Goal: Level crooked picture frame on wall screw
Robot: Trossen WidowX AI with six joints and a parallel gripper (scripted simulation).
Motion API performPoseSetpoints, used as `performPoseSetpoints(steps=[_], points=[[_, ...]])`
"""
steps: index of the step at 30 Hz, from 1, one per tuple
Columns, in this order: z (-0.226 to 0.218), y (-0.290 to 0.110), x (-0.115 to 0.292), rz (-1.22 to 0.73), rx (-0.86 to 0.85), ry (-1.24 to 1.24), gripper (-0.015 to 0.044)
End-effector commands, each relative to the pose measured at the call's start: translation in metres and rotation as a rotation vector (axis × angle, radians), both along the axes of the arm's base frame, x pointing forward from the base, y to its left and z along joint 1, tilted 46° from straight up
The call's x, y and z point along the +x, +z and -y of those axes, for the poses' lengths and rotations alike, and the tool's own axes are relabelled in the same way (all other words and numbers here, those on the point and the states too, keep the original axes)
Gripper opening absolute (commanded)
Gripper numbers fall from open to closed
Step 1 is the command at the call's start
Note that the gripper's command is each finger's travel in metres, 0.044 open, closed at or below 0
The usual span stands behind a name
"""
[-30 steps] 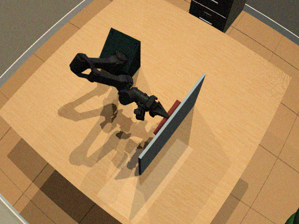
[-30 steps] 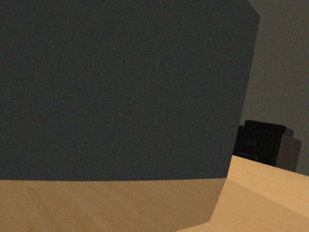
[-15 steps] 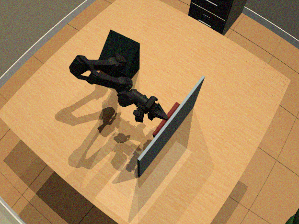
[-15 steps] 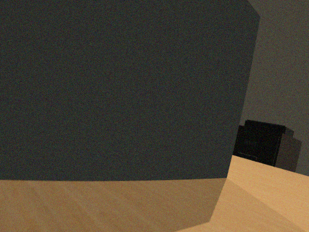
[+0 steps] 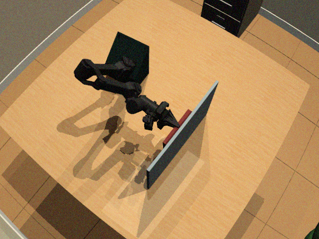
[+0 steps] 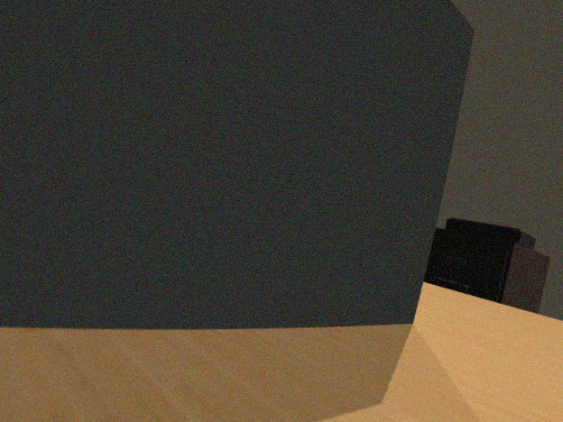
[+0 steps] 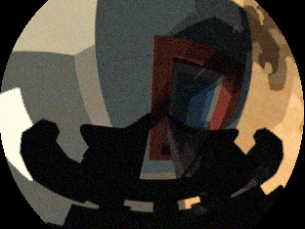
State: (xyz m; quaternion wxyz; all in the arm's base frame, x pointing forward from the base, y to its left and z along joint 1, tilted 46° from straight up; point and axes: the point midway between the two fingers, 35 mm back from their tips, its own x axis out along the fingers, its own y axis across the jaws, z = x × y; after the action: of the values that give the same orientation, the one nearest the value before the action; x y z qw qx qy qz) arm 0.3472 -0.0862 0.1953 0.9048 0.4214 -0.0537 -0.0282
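A red picture frame (image 5: 184, 118) (image 7: 163, 60) hangs against the near face of a grey wall panel (image 5: 190, 120) (image 7: 124, 40) (image 6: 204, 159) that stands upright on the table. In the wrist view the frame shows a blue and red picture and sits tilted. My gripper (image 5: 176, 125) (image 7: 158, 116) reaches from the left and is shut on the frame's edge at about mid-length. The screw and the notched strip are hidden behind the frame. The exterior view shows only the panel's dark back.
The arm's dark base box (image 5: 129, 56) stands on the wooden table (image 5: 244, 115) left of the panel. A black drawer cabinet (image 5: 228, 14) (image 6: 477, 259) stands on the floor beyond the table's far corner.
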Motion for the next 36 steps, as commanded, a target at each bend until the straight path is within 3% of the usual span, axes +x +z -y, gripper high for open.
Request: performPoseSetpoints(steps=[1,21,31,36], points=[[0.0001,-0.0003,-0.0001,-0.001,-0.016,-0.002,0.0],[0.0002,-0.0008,0.0,-0.012,-0.127,-0.011,0.0],[0.0001,-0.0005,0.0,-0.01,-0.105,-0.008,0.026],[0.0006,0.0009,-0.0052,-0.008,-0.085,-0.006,0.026]])
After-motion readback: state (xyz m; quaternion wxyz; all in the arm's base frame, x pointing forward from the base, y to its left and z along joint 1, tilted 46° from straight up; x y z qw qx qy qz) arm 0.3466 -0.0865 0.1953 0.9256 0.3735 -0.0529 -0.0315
